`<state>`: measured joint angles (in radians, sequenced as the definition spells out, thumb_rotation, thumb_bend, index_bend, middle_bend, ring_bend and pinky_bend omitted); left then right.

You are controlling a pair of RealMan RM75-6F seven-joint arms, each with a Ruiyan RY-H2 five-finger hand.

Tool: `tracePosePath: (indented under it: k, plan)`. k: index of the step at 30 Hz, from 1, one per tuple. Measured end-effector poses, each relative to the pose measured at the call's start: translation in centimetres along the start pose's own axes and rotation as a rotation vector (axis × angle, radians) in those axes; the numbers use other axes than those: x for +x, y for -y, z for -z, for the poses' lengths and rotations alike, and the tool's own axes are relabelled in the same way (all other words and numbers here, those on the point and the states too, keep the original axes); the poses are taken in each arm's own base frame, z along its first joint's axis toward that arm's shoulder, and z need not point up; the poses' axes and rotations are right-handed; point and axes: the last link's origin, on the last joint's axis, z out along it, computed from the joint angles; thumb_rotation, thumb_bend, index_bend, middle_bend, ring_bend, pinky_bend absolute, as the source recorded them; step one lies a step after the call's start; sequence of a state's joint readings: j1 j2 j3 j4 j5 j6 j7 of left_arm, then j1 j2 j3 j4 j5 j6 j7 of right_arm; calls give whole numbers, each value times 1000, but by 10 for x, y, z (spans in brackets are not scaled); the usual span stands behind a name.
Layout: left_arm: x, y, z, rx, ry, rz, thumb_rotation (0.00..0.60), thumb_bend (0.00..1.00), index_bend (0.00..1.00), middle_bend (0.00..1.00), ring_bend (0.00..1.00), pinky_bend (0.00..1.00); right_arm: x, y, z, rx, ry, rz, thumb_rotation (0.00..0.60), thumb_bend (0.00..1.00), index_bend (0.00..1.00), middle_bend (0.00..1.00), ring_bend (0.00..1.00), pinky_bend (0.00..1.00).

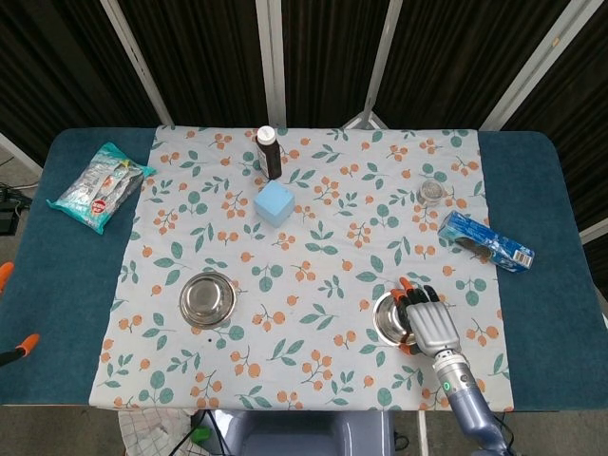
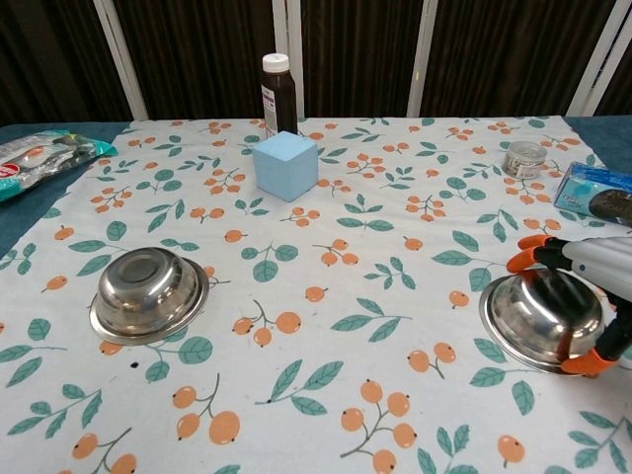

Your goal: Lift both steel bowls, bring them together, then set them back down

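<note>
From the head view, the right hand (image 1: pixel 426 316) is sitting over the right bowl (image 1: pixel 392 318), near the front edge of the table (image 1: pixel 57 275). Its fingers (image 1: pixel 408 294) are spreading wide and reaching over the far side of the bowl, with the orange tips pointing away from the robot. The bowl is peeking out just to the left of the hand, flat on the flowery cloth (image 1: pixel 313 237). The left bowl (image 1: pixel 207 299) is lying well off to the left of the hand, also flat on the cloth. Only two orange fingertips of the left hand (image 1: pixel 11 318) are showing, at the far left edge — I cannot tell if that hand is open or closed. Far from the right hand, up the table, a blue cube (image 1: pixel 275 203) is standing just in front of a dark bottle (image 1: pixel 270 152). A small jar (image 1: pixel 433 193) and a blue box (image 1: pixel 485 240) are lying beyond the hand, and a snack bag (image 1: pixel 101 186) is far off to the left.

From the chest view, the right hand (image 2: pixel 583 296) is coming in from the right edge and cupping the right bowl (image 2: pixel 538 316). Its fingers (image 2: pixel 538 253) are curving over the back rim and its thumb (image 2: pixel 591 361) is at the front rim — I cannot tell if it is gripping yet. The bowl is resting on the cloth. The left bowl (image 2: pixel 148 293) is sitting far to the left of the hand.
</note>
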<state>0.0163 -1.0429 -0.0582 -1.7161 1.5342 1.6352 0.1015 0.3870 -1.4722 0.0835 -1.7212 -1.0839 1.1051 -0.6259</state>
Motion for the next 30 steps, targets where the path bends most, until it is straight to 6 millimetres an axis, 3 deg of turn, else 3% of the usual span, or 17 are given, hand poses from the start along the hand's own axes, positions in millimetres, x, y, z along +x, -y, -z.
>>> tracePosePath:
  k: [8, 15, 21, 30]
  plan:
    - [0, 0, 0, 6, -2, 2, 600, 24, 9, 0, 0, 87, -1, 9, -5, 9, 23, 23, 600, 33, 201, 59, 264, 158]
    - [1, 1, 0, 8, -3, 6, 600, 24, 9, 0, 0, 90, 1, 12, -7, 12, 12, 18, 600, 33, 227, 142, 386, 322]
    - [1, 0, 0, 8, 0, 7, 600, 24, 9, 0, 0, 93, 0, 12, -9, 17, 3, 6, 600, 33, 273, 271, 413, 365]
    - [1, -1, 0, -2, -5, 8, 600, 63, 26, 0, 0, 96, 6, 17, -9, 45, -51, -10, 600, 94, 347, 287, 432, 395]
